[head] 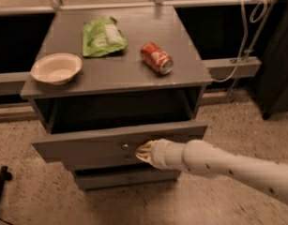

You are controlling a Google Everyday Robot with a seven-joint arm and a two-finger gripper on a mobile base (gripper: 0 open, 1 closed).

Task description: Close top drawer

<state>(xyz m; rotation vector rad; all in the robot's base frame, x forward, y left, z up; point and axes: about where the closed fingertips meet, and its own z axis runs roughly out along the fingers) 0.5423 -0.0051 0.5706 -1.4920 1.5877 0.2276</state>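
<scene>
Drawer juts part-open below the counter, its front panel facing out. Gripper sits against that panel just right of the knob, near centre, likely so a push slides it in squarely; the gripper is closed.

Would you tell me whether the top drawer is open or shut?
Open: the top drawer juts out from the cabinet. The gripper is at its front, beside the knob.

The gripper is sitting before the wide grey wood-grain top drawer, just right of its round metal knob.
</scene>
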